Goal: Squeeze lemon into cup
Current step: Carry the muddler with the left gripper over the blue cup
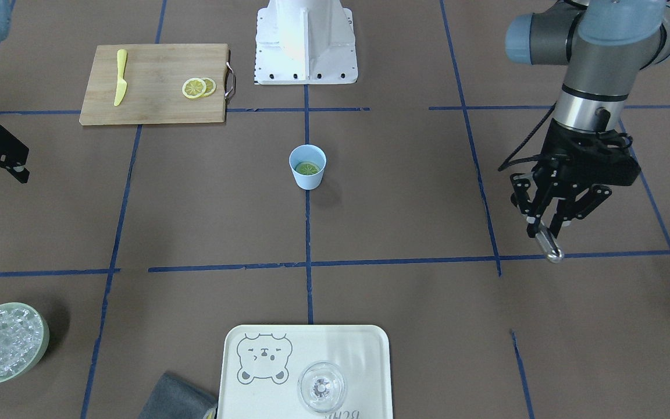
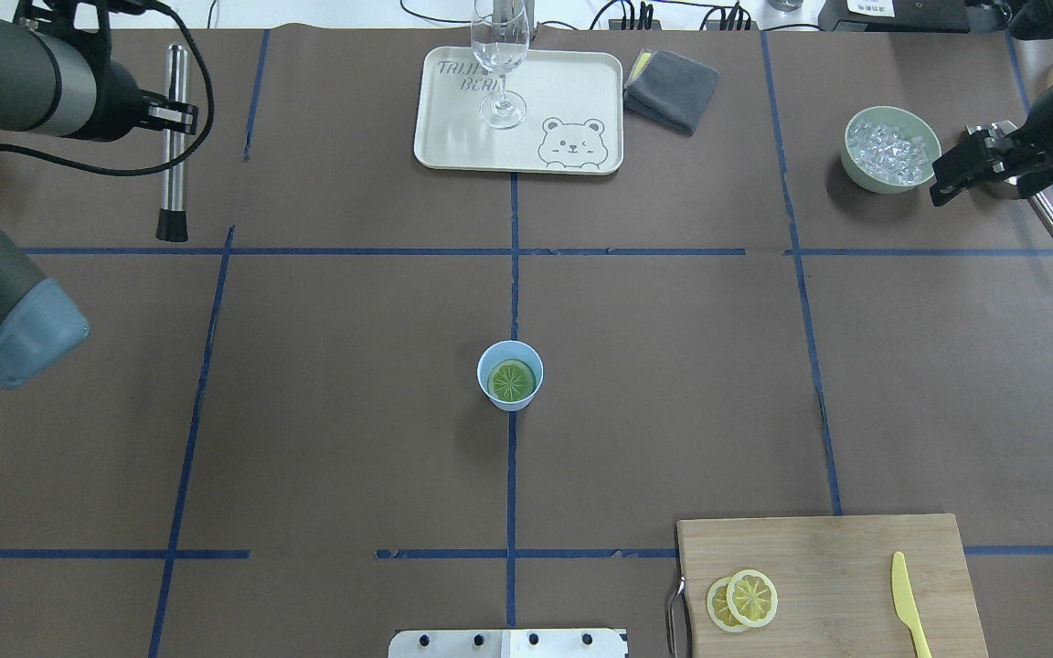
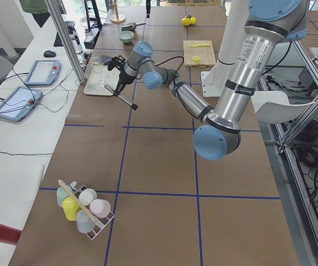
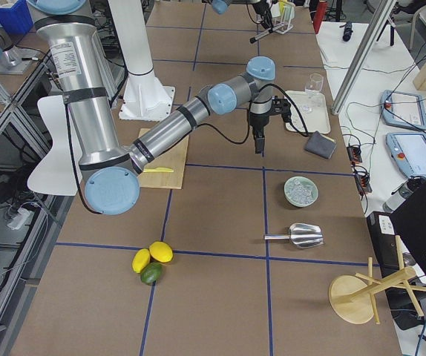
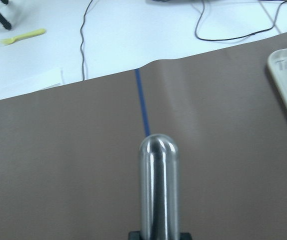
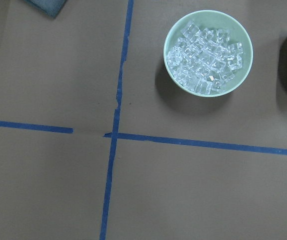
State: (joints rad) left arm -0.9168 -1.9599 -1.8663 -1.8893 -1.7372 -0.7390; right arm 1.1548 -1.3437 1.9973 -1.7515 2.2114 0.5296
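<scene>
Standing upright at the middle of the table (image 2: 353,411), on a blue tape line (image 2: 510,484), as a small tapered cup (image 1: 307,181) of smooth light-blue plastic, widening toward the rim. Lying flat on its bottom as the lemon (image 2: 511,380): thin, round, spoked face up, looking greenish in the shade of the wall.

Clamping a polished metal rod (image 5: 158,185) in the left hand (image 1: 546,228), closing narrowly on the shaft; pointing the rounded, mirror-bright end outward and hanging over bare table, well apart from the cup. Hovering with the right hand (image 2: 945,187) above the table near a pale green bowl (image 6: 166,50); keeping it wide open.

Covering the table in matte brown sheeting, faintly creased, and dividing it into large squares with the tape. Running along the side opposite the robot as a white bench (image 3: 20,138), carrying loose cables (image 5: 83,45) and two tablets (image 3: 41,72).

Filling the bowl with a heap of clear, glinting ice cubes (image 6: 206,52). Lying near it as a shiny metal scoop (image 4: 302,236). Bearing two more lemon slices (image 2: 743,600), overlapping, and a yellow plastic knife (image 2: 906,599) on a rectangular wooden board (image 2: 837,567) with a metal handle (image 2: 675,617) at one end. Carrying an upright clear stemmed glass (image 2: 501,55) on a cream tray (image 2: 453,128) with rounded corners and a printed bear face. Resting next to the tray as a folded grey cloth (image 2: 671,90), soft-looking.
</scene>
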